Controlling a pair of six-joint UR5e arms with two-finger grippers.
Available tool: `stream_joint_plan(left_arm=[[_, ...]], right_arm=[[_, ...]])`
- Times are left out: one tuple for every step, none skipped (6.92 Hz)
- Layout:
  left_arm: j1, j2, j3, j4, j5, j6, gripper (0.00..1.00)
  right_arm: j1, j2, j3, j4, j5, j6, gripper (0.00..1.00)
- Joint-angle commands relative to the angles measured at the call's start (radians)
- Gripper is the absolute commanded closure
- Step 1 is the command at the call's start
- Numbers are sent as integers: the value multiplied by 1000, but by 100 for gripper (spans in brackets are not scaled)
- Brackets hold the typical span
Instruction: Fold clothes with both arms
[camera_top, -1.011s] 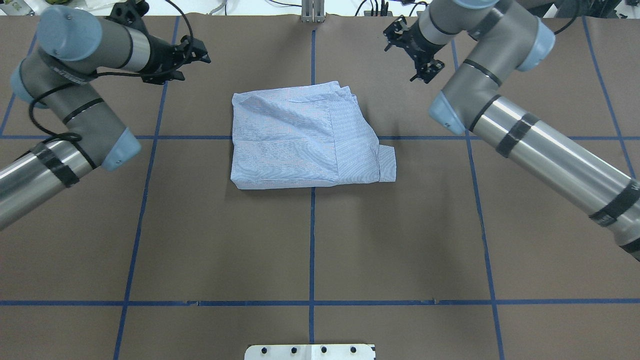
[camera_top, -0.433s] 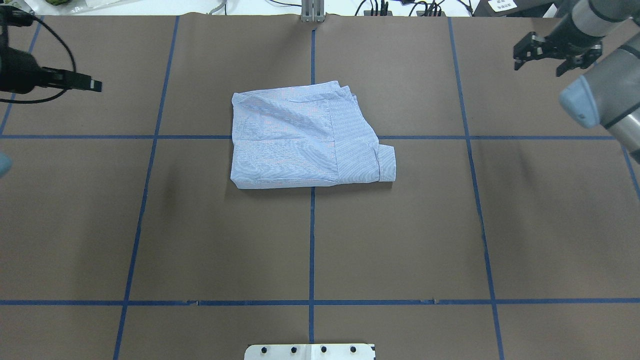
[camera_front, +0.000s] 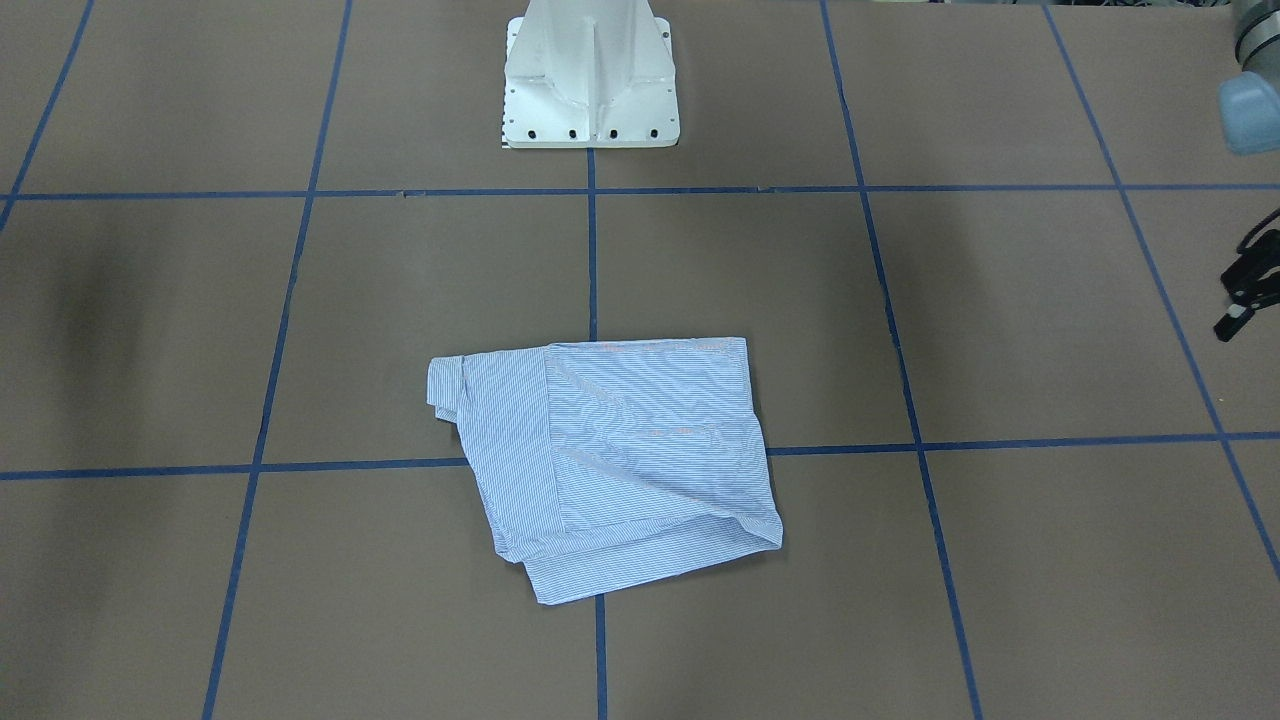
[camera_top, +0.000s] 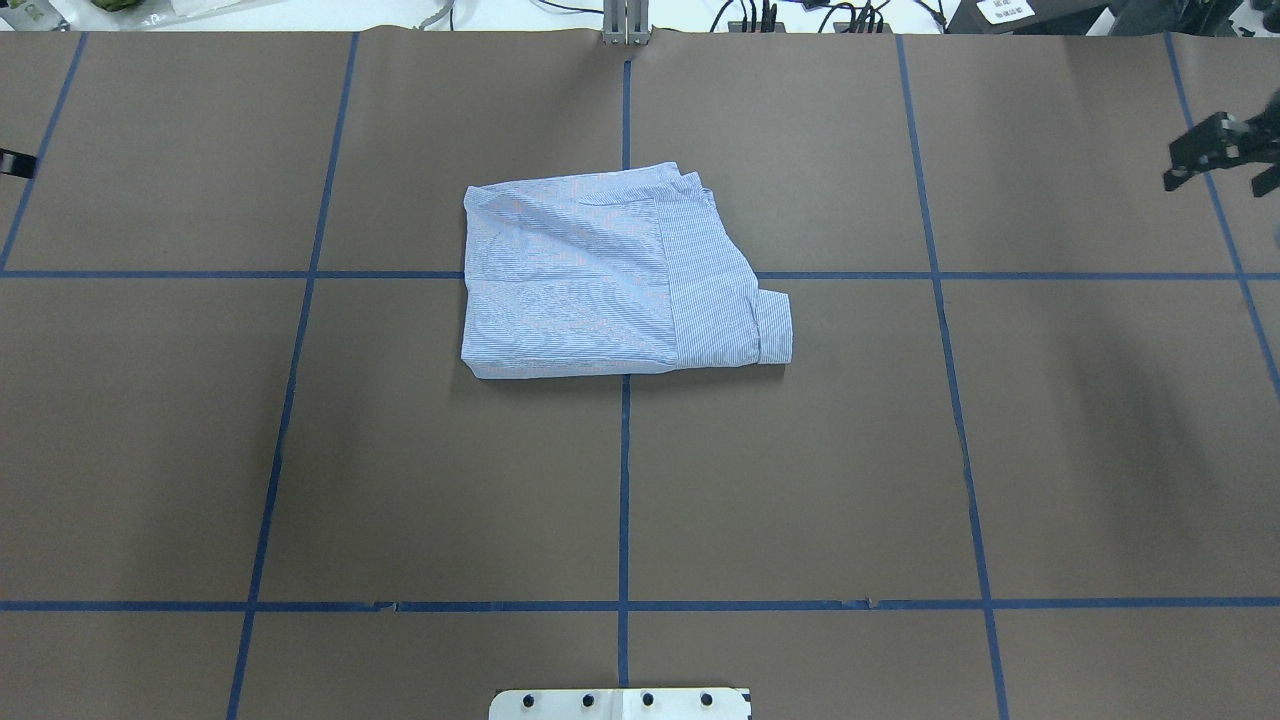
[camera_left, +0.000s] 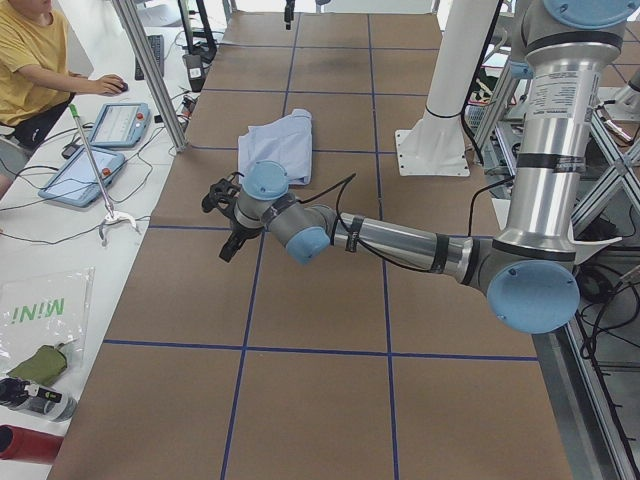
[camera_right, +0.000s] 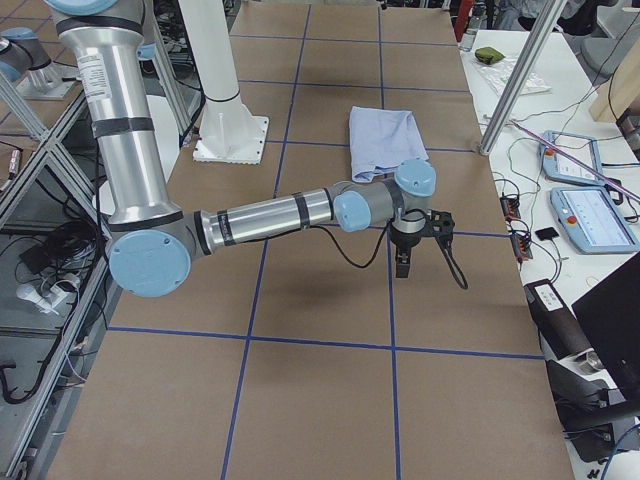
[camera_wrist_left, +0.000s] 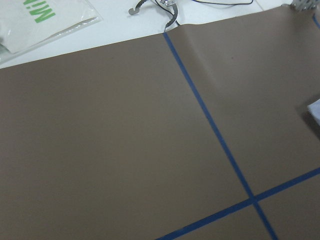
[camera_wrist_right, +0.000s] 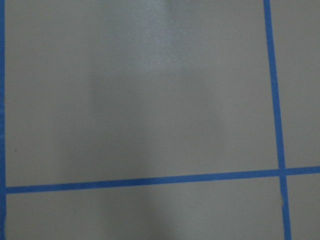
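The right pincer (camera_top: 1222, 172), black and two-fingered, hangs over the tabletop's right margin with its fingers spread apart and nothing between them. The left pincer (camera_front: 1243, 290), of the same black make, shows only as a sliver at the opposite margin, and I cannot tell whether it is open or closed. Each sits on a jointed arm of grey casing, brushed silver tube and pale blue caps. There are two in all, the left arm (camera_left: 400, 240) and the right arm (camera_right: 270, 215), both stretched low and outward with black cable looped near the wrist.

Between them, well apart from both pincers, lies the one light blue-and-white finely striped fabric shirt (camera_top: 610, 275), folded into a soft, roughly rectangular packet with a few creases. It straddles the centre tape line on the half of the tabletop farther from the robot. One cuff (camera_top: 775, 325) juts from the packet's right side.

The tabletop (camera_top: 400, 470) is covered in matte brown paper, ruled into rectangles by narrow blue tape lines (camera_top: 622, 480). One white metal pedestal base (camera_front: 590, 80) with a bolted plate stands at the robot's edge. On a white side surface rest two blue-edged tablet-like pendants (camera_left: 122, 122), with a person in a yellow top (camera_left: 30, 50) beside them.
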Motion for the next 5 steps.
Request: stream_joint_plan(left_arm=[[-122,21,0,147,5,213,1],[-156,29,3,159,4,239,1],[-153,30,-2,178,9,241,1],[-156,40,-11,178,9,244,1],[-157,79,-35,173,6,244,1]], right_arm=[[71,-83,17,-5,11,-164,0],[87,-88,2,-12,8,-208,0],[108,-92,15,-14,8,-216,0],[108,-98,12,-12,8,-218,0],[108,-106,17,-12,9,-218,0]])
